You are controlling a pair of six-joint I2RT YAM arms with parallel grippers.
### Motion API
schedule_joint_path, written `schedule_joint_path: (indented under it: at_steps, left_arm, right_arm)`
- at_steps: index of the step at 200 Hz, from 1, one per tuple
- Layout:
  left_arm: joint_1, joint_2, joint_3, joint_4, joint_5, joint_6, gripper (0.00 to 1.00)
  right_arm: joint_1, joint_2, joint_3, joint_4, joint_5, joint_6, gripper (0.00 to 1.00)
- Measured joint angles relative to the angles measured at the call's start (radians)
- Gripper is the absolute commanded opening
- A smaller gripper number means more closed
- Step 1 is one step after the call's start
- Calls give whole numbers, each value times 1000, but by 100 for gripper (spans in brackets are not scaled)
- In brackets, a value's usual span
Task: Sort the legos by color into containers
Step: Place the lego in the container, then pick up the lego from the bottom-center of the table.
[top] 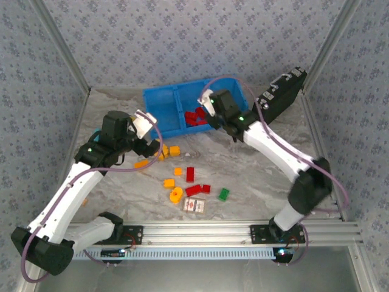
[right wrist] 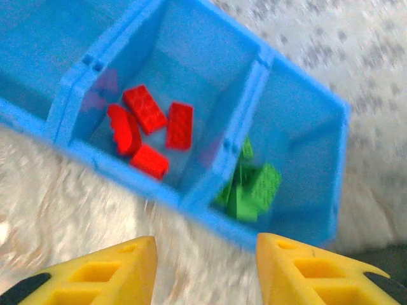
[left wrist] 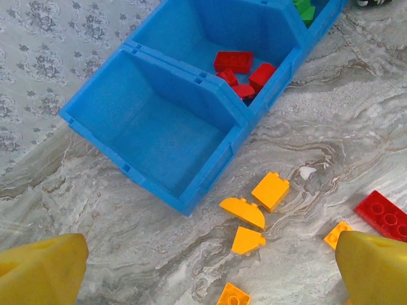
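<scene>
Orange legos lie just ahead of the left pincer.

We count four red bricks and several green bricks inside the one three-compartment tray, and outside it three red, one green and about seven orange loose bricks, plus one card box.

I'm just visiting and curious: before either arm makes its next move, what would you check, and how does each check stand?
1. Left gripper open, empty: ok.
2. Right gripper open, empty: ok.
3. Red legos alone in the tray's middle compartment: ok.
4. Green legos alone in the end compartment: ok.
5. Third compartment free for orange legos: ok.
6. Right wrist picture sharp: not ok, blurred.
</scene>
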Motion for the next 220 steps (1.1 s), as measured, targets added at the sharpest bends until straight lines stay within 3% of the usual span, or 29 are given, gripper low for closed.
schedule_joint_path:
  at_steps: [30, 72, 119, 144, 163, 220]
  left_arm:
    - [0, 0, 0, 22, 4, -15, 100]
    - [0, 0, 0, 40, 18, -45, 100]
    - [0, -66, 0, 46, 56, -56, 100]
    - [0, -101, -5, 59, 65, -64, 100]
    - [0, -114, -14, 64, 72, -71, 100]
    - [0, -181, -56, 67, 95, -87, 100]
  right_arm:
    - [71, -232, -159, -178, 81, 344, 43]
    - [88, -475, -470, -304, 65, 913, 42]
    - [269, -634, -752, -332, 7, 1429, 45]
    - [342, -654, -768, -340, 6, 1588, 47]
    - [399, -644, -771, -334, 10, 1680, 57]
    - [486, -551, -819, -248, 11, 1811, 61]
